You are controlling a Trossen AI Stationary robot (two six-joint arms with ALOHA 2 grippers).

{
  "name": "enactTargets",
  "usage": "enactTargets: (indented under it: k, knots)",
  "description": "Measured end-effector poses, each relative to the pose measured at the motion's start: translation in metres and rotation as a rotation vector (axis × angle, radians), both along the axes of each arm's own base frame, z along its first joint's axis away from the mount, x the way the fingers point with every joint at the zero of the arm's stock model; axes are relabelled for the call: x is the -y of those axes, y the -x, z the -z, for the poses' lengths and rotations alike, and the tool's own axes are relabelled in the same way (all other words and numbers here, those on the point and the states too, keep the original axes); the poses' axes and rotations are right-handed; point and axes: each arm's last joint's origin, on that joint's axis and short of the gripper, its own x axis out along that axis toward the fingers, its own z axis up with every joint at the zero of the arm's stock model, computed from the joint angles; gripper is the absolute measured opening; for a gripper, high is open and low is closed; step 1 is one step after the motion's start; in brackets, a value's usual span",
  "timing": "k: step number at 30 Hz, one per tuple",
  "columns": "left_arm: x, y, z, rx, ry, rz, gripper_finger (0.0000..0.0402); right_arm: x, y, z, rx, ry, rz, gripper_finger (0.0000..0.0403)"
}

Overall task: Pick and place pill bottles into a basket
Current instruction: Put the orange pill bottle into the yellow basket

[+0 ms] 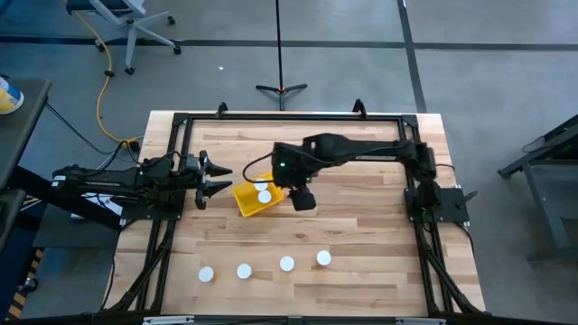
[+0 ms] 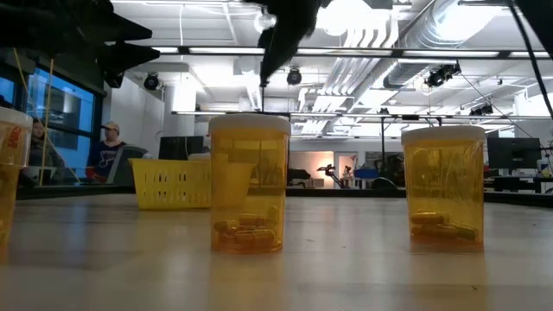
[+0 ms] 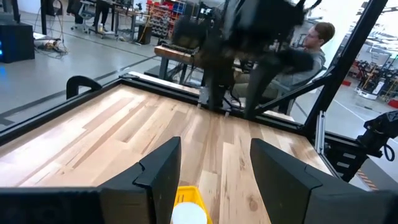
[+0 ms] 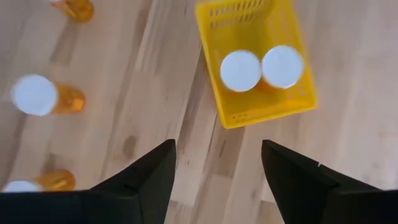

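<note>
The yellow basket (image 1: 256,198) stands mid-table with two white-capped pill bottles (image 4: 240,70) (image 4: 283,66) upright inside. Several more bottles stand in a row near the table's near edge (image 1: 207,273) (image 1: 244,271) (image 1: 286,264) (image 1: 323,259); three show close in the low view (image 2: 249,183) (image 2: 444,187). My right gripper (image 4: 217,171) is open and empty, above the table just right of the basket (image 1: 302,199). My left gripper (image 3: 214,168) is open and empty, left of the basket (image 1: 217,178); the basket's corner and a cap (image 3: 188,213) show just past its fingers.
A black frame (image 1: 298,116) runs round the wooden table's edges. Bare wood lies between the basket and the bottle row. People sit in the room beyond the table (image 3: 314,37) (image 2: 108,147).
</note>
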Motion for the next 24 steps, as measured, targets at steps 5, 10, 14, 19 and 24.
enactTargets:
  k: [5,10,14,19,24]
  knots:
    - [0.0,0.0,0.0,0.001,0.001,0.0,0.0227,-0.03,0.024,-0.037,0.088,0.103,0.017,0.021]
    - [0.0,0.0,0.0,0.006,0.048,-0.002,0.0227,-0.062,0.054,-0.067,0.143,0.165,0.03,0.0195]
    - [0.0,0.0,0.0,0.007,0.052,-0.002,0.0227,-0.09,0.082,-0.086,0.19,0.223,0.09,0.0182]
    - [0.0,0.0,0.0,0.009,0.052,-0.002,0.0227,-0.131,0.112,-0.097,0.245,0.266,0.113,0.0164]
    - [0.0,0.0,-0.001,0.014,0.052,-0.002,0.0227,-0.168,0.133,-0.09,0.254,0.288,0.131,0.0148]
